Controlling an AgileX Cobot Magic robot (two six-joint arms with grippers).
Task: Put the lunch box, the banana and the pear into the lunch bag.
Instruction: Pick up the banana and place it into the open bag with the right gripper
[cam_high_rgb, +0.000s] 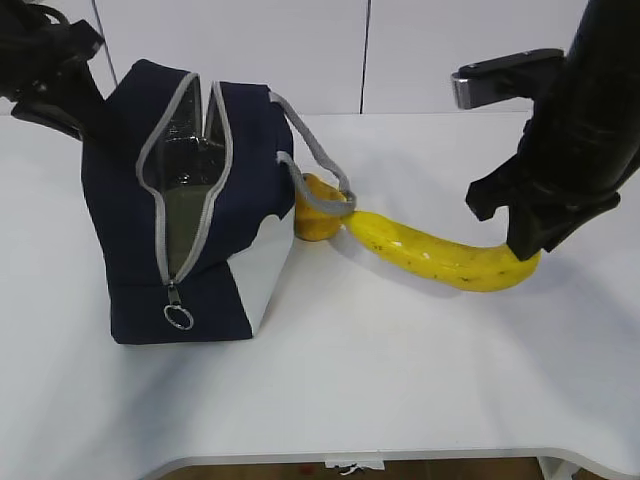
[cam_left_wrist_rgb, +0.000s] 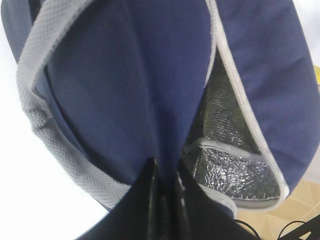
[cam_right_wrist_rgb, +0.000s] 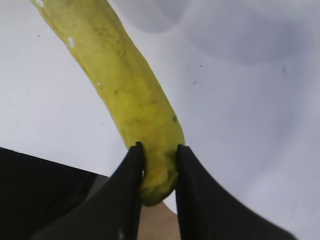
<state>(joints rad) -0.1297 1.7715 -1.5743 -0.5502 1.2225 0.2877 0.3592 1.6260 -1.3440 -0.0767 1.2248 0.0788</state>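
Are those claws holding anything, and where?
The right gripper clamps the banana at one end. The left gripper pinches the lunch bag by its blue fabric.

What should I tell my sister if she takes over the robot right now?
Left tool: shut, pinching the lunch bag fabric, holding it open.
Right tool: shut on the banana at one end.
Pear: on the table beside the bag, under its grey handle, at the banana's other end.
Lunch box: not visible; cannot tell if it is inside.
Done: bag unzipped, banana grasped.
Left: banana and pear into the bag.
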